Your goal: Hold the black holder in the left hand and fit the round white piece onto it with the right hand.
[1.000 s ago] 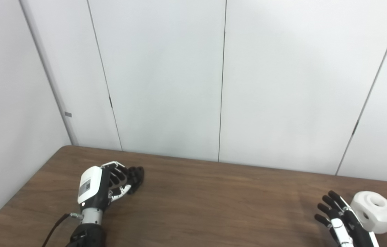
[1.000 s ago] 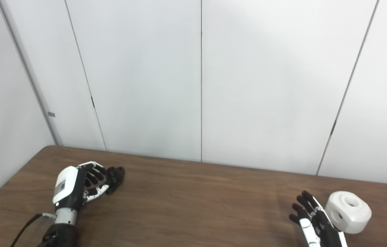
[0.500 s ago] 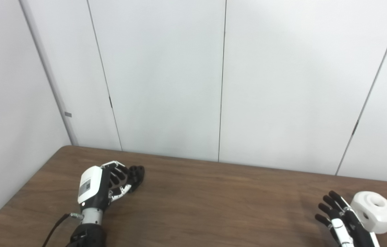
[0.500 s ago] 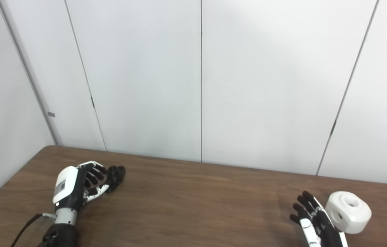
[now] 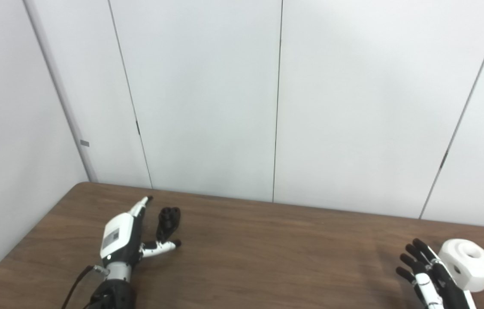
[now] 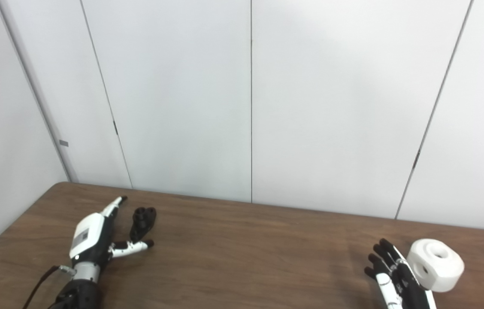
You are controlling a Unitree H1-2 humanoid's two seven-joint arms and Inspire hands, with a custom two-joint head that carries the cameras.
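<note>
The black holder lies on the brown table at the left, between the outstretched fingers and the thumb of my left hand. That hand is open and holds nothing; whether it touches the holder I cannot tell. The holder also shows in the right eye view. The round white piece, with a hole on top and one in its side, sits at the far right. My right hand is open just left of it, fingers spread, close beside it.
White wall panels rise right behind the table's far edge. The table's left edge runs close to my left arm. A cable trails from the left wrist.
My left hand has opened: its fingers, curled around the black holder before, now stretch out flat and the holder lies free. The right hand and white piece have barely moved.
</note>
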